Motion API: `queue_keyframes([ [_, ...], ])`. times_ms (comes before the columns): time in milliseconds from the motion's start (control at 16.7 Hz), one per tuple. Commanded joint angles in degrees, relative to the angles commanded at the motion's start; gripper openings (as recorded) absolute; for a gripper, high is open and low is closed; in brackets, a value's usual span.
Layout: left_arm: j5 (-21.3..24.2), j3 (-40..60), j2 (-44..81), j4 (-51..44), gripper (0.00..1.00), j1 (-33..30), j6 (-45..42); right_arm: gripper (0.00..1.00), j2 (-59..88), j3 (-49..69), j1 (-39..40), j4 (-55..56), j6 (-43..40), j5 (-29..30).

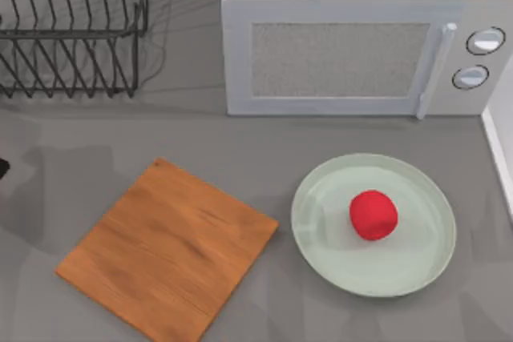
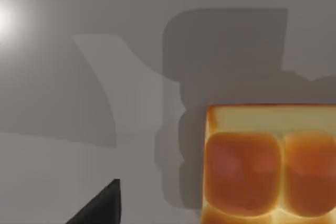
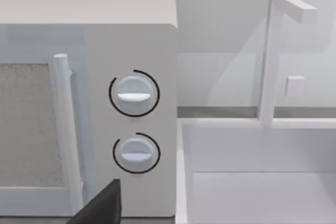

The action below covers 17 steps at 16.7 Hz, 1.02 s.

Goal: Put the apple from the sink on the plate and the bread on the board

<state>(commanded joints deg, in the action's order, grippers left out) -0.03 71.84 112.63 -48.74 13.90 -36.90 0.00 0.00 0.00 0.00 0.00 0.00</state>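
Note:
The red apple [image 1: 373,215] lies on the pale green plate [image 1: 321,230] at the right of the table. The wooden board [image 1: 168,250] lies bare at the left, turned at an angle. The bread [image 2: 268,166], golden-brown with pale sides, rests on the grey surface close under my left wrist camera. A dark part of my left gripper [image 2: 102,208] hangs beside it, apart from it. A dark part of my right gripper [image 3: 102,205] hangs in front of the microwave's knobs, beside the white sink [image 3: 262,182], holding nothing that I can see.
A white microwave [image 1: 353,46] stands at the back behind the plate. A black wire dish rack [image 1: 72,30] is at the back left. The sink's faucet [image 3: 273,56] rises behind the basin. A dark bit of arm [image 1: 2,167] shows at the left edge.

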Motion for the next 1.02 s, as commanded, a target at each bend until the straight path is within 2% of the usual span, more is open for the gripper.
queue_keyframes([
  [180,0.02,-2.82,2.45,5.01,1.0,0.12,-0.14,1.0,0.0,0.0,0.0,0.0,0.0,0.0],
  [420,0.02,-3.15,2.74,5.49,1.0,0.14,-0.16,1.0,0.0,0.0,0.0,0.0,0.0,0.0],
  [1020,0.02,-3.15,2.74,5.49,0.25,0.14,-0.16,1.0,0.0,0.0,0.0,0.0,0.0,0.0],
])
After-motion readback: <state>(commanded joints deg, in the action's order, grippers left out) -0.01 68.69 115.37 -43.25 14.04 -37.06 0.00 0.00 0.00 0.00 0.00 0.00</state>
